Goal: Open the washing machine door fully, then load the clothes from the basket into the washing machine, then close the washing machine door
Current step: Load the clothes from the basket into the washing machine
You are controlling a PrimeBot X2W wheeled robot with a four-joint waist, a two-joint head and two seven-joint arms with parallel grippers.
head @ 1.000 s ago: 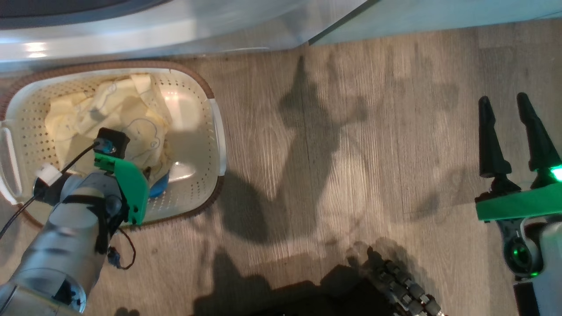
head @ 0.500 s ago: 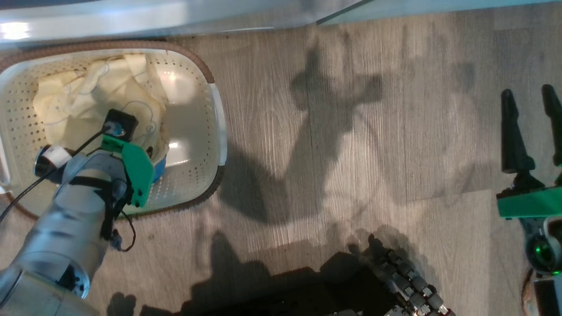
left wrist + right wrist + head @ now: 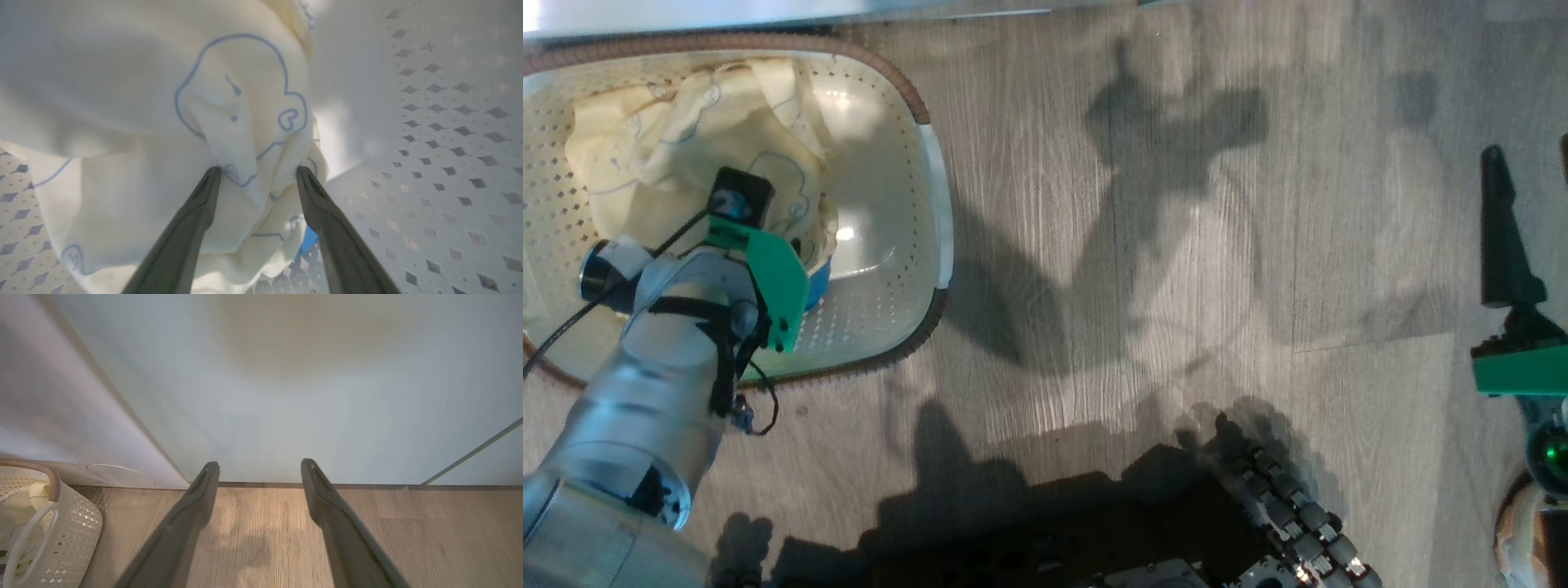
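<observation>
The cream perforated basket (image 3: 931, 163) stands on the floor at upper left, its wall also in the right wrist view (image 3: 77, 522). Cream-yellow clothes (image 3: 662, 139) with blue outlined prints lie in it, with a small blue piece (image 3: 818, 282) at their edge. My left arm reaches down into the basket. In the left wrist view my left gripper (image 3: 257, 171) is open, both fingertips just above the clothes (image 3: 229, 106). My right gripper (image 3: 259, 465) is open and empty above the floor at far right (image 3: 1531, 163). The washing machine's white lower front (image 3: 49, 416) shows; its door is out of view.
Pale-green cabinet fronts (image 3: 286, 396) rise just ahead of my right gripper. Wood-look floor (image 3: 1176, 245) spreads between the basket and my right arm. My dark base with its cable chain (image 3: 1282, 506) sits at the bottom of the head view.
The head camera has shifted, sliding the basket up and left in the picture. My left wrist sits slightly deeper over the clothes. Both grippers stay open.
</observation>
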